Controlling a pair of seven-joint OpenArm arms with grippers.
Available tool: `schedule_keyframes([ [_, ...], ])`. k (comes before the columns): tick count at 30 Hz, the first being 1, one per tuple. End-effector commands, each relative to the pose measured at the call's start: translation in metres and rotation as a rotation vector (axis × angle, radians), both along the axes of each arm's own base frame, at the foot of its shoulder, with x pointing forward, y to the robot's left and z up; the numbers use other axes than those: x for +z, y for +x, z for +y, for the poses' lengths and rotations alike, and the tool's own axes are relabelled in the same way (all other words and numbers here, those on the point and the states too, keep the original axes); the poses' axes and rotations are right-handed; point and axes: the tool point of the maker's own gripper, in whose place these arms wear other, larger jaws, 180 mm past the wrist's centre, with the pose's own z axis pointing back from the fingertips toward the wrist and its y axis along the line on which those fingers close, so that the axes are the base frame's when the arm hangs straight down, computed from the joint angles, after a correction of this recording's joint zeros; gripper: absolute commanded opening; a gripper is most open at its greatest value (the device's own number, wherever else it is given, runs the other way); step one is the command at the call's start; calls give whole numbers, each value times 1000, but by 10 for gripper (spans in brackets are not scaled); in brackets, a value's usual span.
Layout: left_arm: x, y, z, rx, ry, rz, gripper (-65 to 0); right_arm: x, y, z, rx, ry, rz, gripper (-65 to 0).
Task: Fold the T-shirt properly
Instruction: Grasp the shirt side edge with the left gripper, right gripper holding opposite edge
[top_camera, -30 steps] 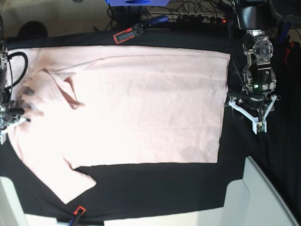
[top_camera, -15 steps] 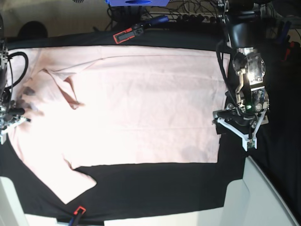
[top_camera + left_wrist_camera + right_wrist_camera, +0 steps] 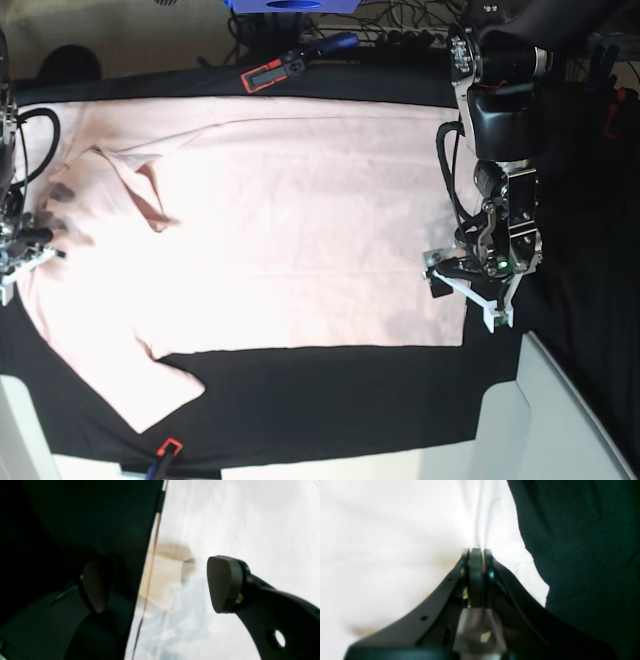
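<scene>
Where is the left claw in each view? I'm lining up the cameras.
Base: left claw, open, at right of centre, over the T-shirt's hem edge.
Left wrist: left claw fills the lower frame, one finger over the black cloth, one over the T-shirt.
Right wrist: not in it.
Shared landmark: the shirt edge against the black cloth.

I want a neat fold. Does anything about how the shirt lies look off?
Yes. The pale pink cotton T-shirt is not flat: near its neck end a flap of fabric is turned over with creases, and the lower sleeve sticks out across the black table cloth.
</scene>
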Motion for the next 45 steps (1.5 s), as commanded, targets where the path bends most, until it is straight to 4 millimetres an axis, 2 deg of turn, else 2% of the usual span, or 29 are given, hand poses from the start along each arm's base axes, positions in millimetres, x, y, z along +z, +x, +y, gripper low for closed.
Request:
schedule_keyframes([
  [1, 15, 18, 5, 3, 16, -54, -77, 6, 3, -7, 0, -7, 5, -650],
  [5, 0, 17, -5, 2, -14, -11, -77, 6, 3, -7, 0, -7, 5, -650],
  [11, -19, 9, -7, 0, -12, 0, -79, 6, 3, -7, 0, -7, 5, -650],
  [14, -19, 10, -9, 1, -19, 0, -91, 6, 3, -7, 0, -7, 5, -650],
  [15, -19, 10, -9, 2, -21, 0, -116, 6, 3, -7, 0, -7, 5, -650],
  [19, -19, 10, -5, 4, -15, 0, -336, 6, 3, -6, 1, -7, 6, -650],
  [20, -18, 10, -4, 4, -13, 0, -371, 6, 3, -6, 1, -7, 6, -650],
  [33, -17, 8, 0, 12, -8, -8, -400, 6, 3, -6, 2, -8, 6, -650],
  [35, -11, 6, 3, 11, 8, -32, -435, 6, 3, -6, 2, -8, 6, -650],
  [38, 8, 9, 14, 7, 46, -88, -504, 7, 4, -7, 1, -7, 2, -650],
  [41, 18, 11, 15, -5, 67, -118, -517, 15, 14, -6, 7, -14, -30, -650],
  [45, 12, 2, 17, 4, 61, -81, -527, 19, 19, -5, 15, -17, -46, -650],
])
